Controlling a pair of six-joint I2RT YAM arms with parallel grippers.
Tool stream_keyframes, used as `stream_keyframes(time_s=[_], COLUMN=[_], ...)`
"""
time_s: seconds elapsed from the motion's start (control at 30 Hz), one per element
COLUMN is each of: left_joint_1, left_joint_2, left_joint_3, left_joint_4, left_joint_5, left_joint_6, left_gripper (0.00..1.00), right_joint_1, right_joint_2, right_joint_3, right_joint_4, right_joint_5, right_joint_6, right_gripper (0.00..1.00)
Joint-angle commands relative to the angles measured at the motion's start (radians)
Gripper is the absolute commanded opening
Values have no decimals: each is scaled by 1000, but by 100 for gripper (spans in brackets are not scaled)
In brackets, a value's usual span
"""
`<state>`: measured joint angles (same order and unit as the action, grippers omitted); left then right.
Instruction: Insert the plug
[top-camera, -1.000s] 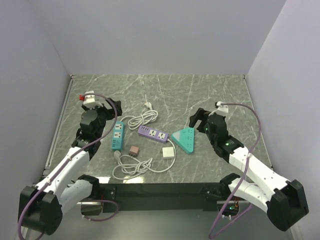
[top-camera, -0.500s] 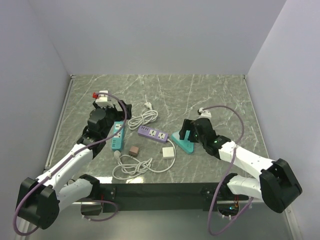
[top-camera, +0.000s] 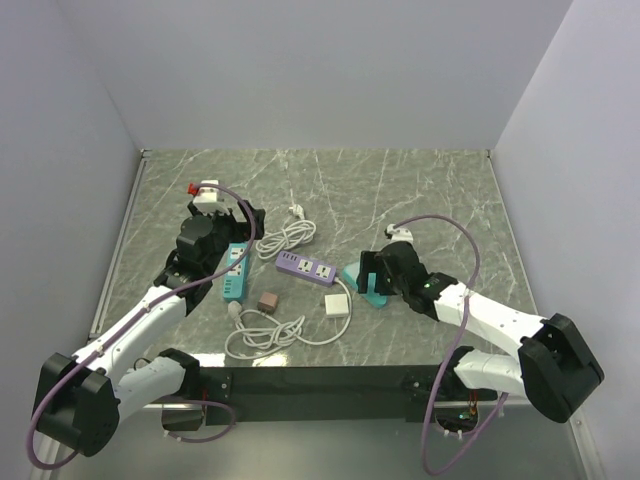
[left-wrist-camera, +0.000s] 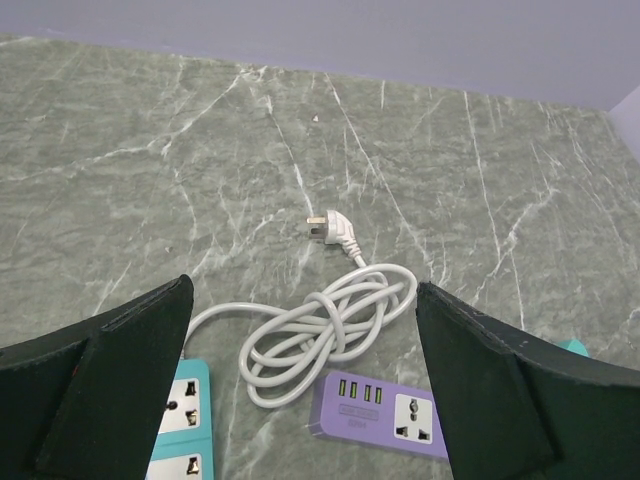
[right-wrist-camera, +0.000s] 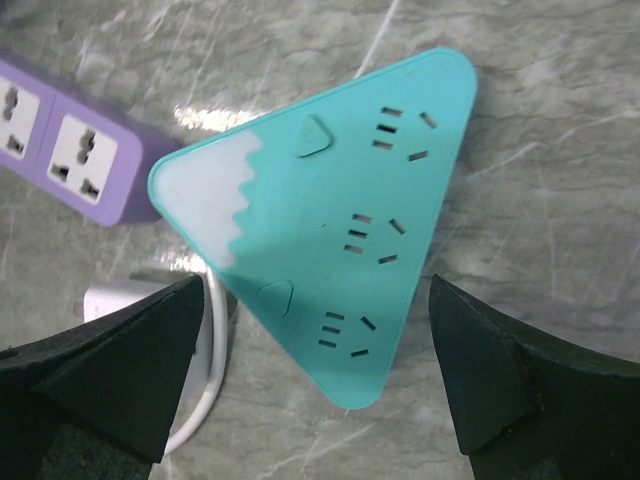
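The plug (top-camera: 337, 305) is a flat white square block lying on the table between the purple strip and the arm bases. A thin white cable (top-camera: 265, 334) is coiled to its left. In the right wrist view only its edge (right-wrist-camera: 112, 298) shows, behind the left finger. My right gripper (top-camera: 368, 273) is open and hovers over a teal triangular power strip (right-wrist-camera: 330, 230), just right of the plug. My left gripper (top-camera: 250, 217) is open and empty above the far end of a teal rectangular strip (top-camera: 235, 272).
A purple power strip (top-camera: 307, 267) lies in the middle and shows in the left wrist view (left-wrist-camera: 385, 412). A small white pronged plug (left-wrist-camera: 335, 228) with a knotted cable (left-wrist-camera: 320, 335) lies behind it. A brownish cube adapter (top-camera: 267, 300) sits near the coil.
My right gripper has moved left and down over the teal triangular strip. My left gripper moved right toward the teal rectangular strip, then held nearly still.
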<state>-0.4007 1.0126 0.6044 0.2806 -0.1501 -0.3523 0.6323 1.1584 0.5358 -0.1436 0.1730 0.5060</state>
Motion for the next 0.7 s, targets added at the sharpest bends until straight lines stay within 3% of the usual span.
stream_keyframes(time_s=[0.0,0.2,0.57,0.67], left_joint_1=[-3,-3,-4,-12], left_joint_2=[0,-8,1,7], left_joint_3=[41,40,37,37], left_joint_4=[12,8,22,29], left_joint_5=[23,14,32,44], left_joint_6=[16,18,26,30], left_gripper=[99,99,99,99], right_joint_1=[12,20,46,67], right_joint_2=[-2,78,201,242], right_joint_3=[-2,35,115,130], right_joint_4=[-1,-28,-76,-59], right_joint_5=[-64,-93,3,22], right_joint_6=[-49,-49,5,15], right_gripper=[99,100,100,86])
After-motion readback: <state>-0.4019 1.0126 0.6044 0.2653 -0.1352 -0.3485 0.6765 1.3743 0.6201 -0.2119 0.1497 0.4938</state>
